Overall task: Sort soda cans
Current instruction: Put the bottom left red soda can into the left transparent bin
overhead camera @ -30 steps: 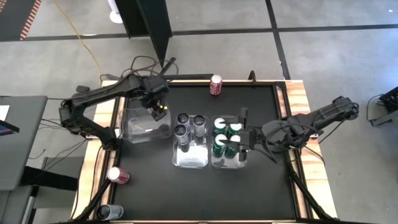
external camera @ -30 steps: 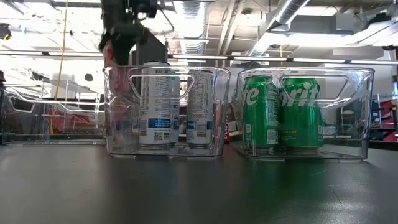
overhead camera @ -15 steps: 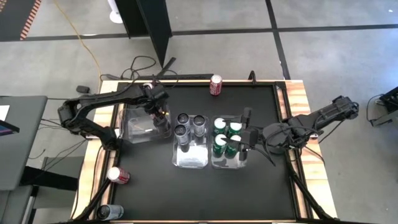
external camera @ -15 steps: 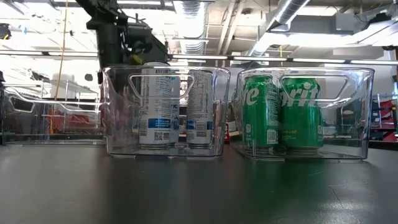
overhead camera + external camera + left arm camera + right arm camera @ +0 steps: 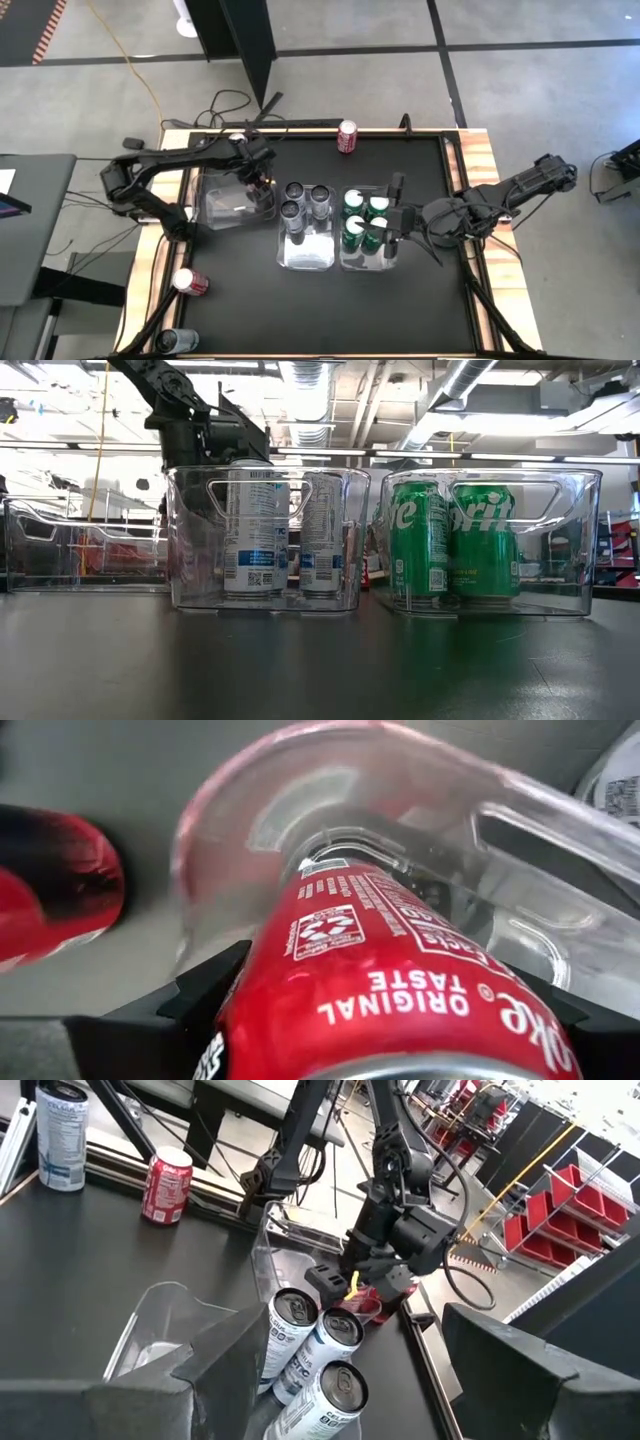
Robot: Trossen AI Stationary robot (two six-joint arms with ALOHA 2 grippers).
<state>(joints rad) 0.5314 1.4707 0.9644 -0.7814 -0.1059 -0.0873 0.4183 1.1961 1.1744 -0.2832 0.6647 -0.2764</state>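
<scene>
I am pinching a red can (image 5: 390,990) in my left pincer (image 5: 262,181), its glossy round wall printed with white lettering and its silvery rim nearest my wrist. I am holding it inside the left clear plastic bin (image 5: 215,205), whose curved transparent wall is arching just beyond it. Farther along the matte black tabletop (image 5: 400,300), three silver-grey cans (image 5: 306,199) are standing upright in the middle bin (image 5: 305,258), and four green cans (image 5: 362,222) in the next one. My right pincer (image 5: 392,222) is hovering spread and empty over those. Another red can (image 5: 347,136) is standing at the far edge.
</scene>
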